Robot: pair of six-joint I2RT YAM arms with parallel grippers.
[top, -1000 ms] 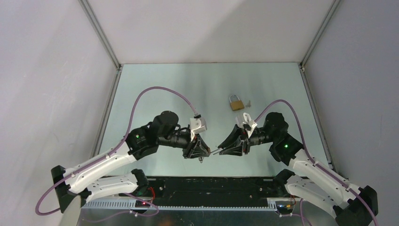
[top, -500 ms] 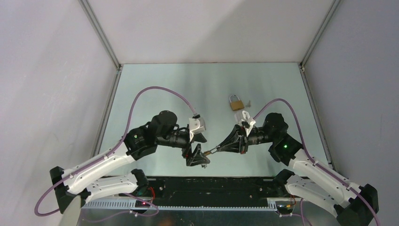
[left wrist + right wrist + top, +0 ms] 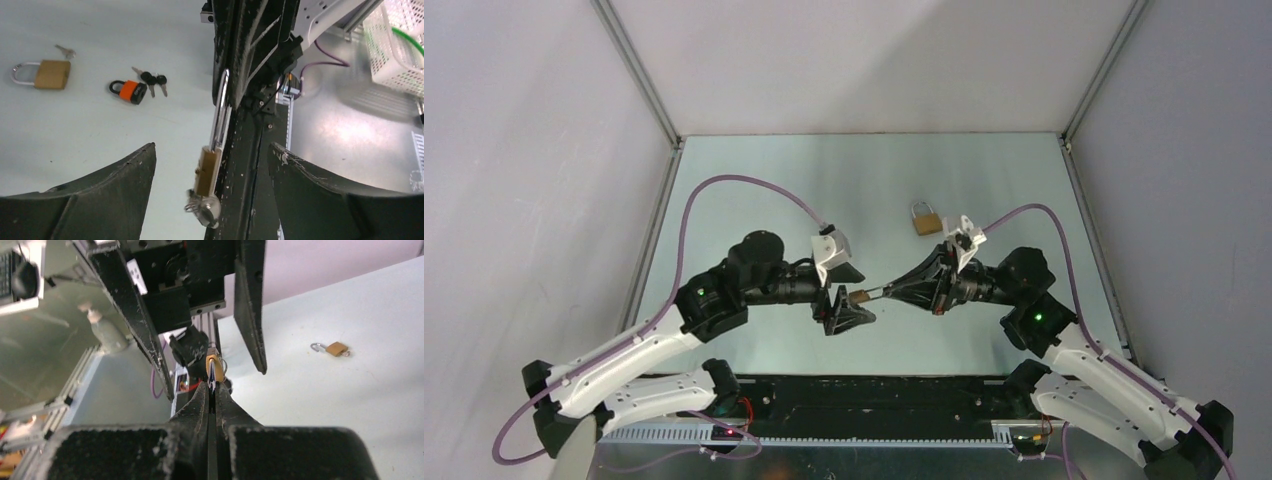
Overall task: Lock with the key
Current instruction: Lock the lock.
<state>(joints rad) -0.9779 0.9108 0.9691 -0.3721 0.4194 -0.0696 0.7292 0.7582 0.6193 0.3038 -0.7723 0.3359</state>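
1. Right claw (image 3: 212, 386) is clamped tight, jaws pinched flat on the silver shackle (image 3: 220, 107) of the long padlock (image 3: 207, 170). The lock hangs clear of the tabletop (image 3: 754, 190), over its near half, about midway between the left and right edges.
2. Left claw (image 3: 211, 149) gapes wide and grips nothing. Its fingers (image 3: 115, 185) stand either side of the brass body, apart from it.
3. And there's what looks like the key (image 3: 204, 212), sitting in the end of the body that faces the left claw.
4. The padlock's long axis runs almost left to right, nearly level. The shackle end points toward the right edge, the key end toward the left edge.
5. The step in hand, I'd say, is taking the brass body in the left claw. Done well, the left claw comes in along that same axis and centres the body between its pads. It closes flat on it, then holds firm so the right claw can let go of the shackle. An off-centre pinch could lever the lock round in the grip.
6. Further out, a spare brass padlock (image 3: 926, 218) lies right of centre with a small key (image 3: 954, 217) just beside it. An orange padlock (image 3: 131, 91) with its own keys shows in the left wrist view.
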